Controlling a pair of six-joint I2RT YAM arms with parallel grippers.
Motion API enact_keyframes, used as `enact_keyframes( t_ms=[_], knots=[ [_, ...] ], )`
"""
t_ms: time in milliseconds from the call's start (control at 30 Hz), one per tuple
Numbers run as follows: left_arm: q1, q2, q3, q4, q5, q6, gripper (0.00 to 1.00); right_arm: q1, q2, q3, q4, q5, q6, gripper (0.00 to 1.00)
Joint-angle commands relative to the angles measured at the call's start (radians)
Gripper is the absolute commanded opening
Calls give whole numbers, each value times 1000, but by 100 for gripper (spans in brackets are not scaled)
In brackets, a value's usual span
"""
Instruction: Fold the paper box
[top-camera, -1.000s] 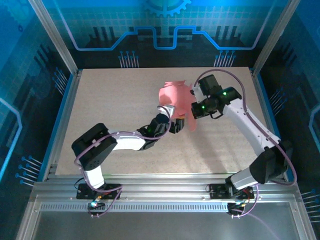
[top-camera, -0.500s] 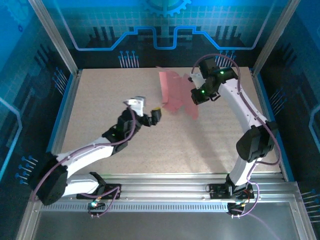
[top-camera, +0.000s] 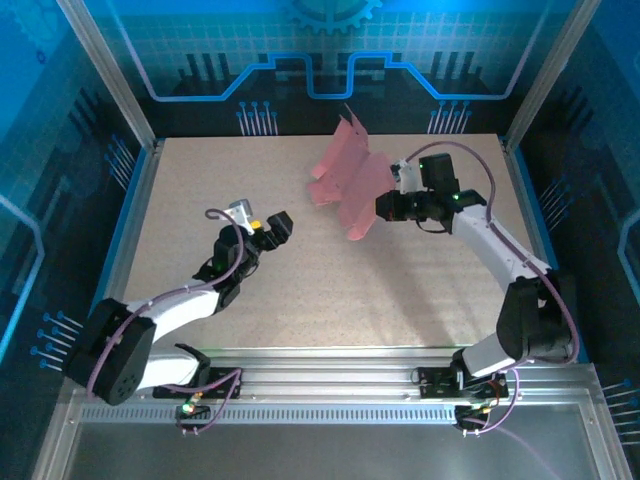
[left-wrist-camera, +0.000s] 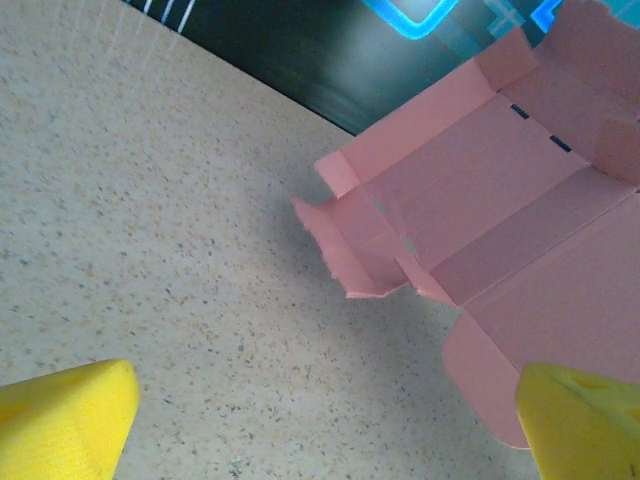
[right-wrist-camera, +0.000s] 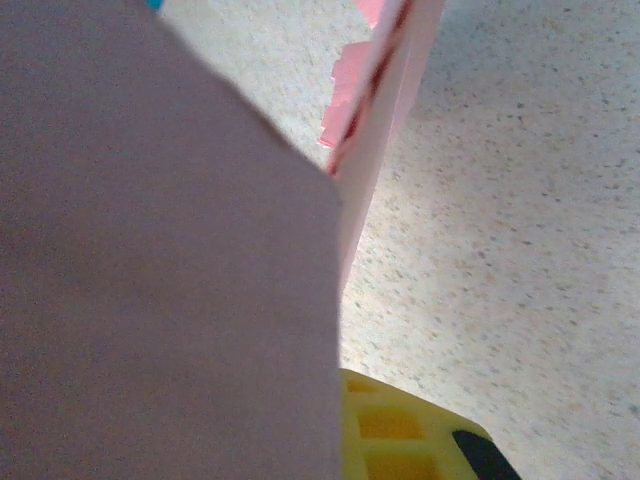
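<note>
Retreating leftward, jaws wide apart, left tool (top-camera: 264, 222) now clear of the paper box (top-camera: 350, 185), right tool (top-camera: 385, 206) clamped on it.

Close-up of the paper box (right-wrist-camera: 150, 260): shaded pink card, one panel edge-on, above a yellow fingertip (right-wrist-camera: 395, 428) of the right gripper (right-wrist-camera: 338, 432); speckled bench (right-wrist-camera: 500, 200) at right.

No words, numbers or brand names can be read; a blue gear emblem (top-camera: 335, 14) is seen on the back wall (top-camera: 200, 50), behind the paper box (top-camera: 352, 190).
</note>
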Motion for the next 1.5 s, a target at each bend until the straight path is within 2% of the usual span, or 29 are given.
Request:
enact_keyframes(
  t_ms=[0, 133, 267, 367, 500, 700, 833, 933, 1000, 1233, 1367, 1400, 1467],
  knots=[
    [6, 49, 48, 98, 42, -87, 98, 27, -80, -89, 261, -24, 172, 0],
    [5, 104, 62, 130, 5, -193, 99, 105, -172, -231, 388, 66, 256, 0],
    [6, 241, 62, 367, 37, -387, 96, 133, -244, -373, 592, 118, 367, 0],
    [2, 322, 99, 483, 76, -520, 94, 166, -290, -425, 689, 171, 366, 0],
    [-52, 329, 130, 482, 82, -584, 96, 192, -307, -458, 743, 211, 359, 0],
    [-114, 429, 134, 650, 129, -706, 90, 207, -302, -494, 860, 206, 385, 0],
    [-143, 468, 140, 737, 138, -747, 77, 210, -311, -502, 867, 211, 369, 0],
    [-142, 443, 141, 706, 139, -730, 69, 211, -318, -512, 885, 198, 363, 0],
    [-138, 439, 140, 708, 132, -719, 59, 212, -320, -513, 893, 182, 361, 0],
    [-127, 457, 184, 740, 182, -729, 44, 220, -341, -521, 869, 154, 340, 0],
    [-125, 442, 195, 739, 201, -723, 31, 222, -342, -527, 857, 154, 328, 0],
    [-124, 443, 195, 739, 206, -723, 27, 222, -341, -527, 855, 153, 326, 0],
    [-121, 441, 197, 739, 214, -716, 12, 224, -342, -527, 847, 155, 319, 0]
  ],
)
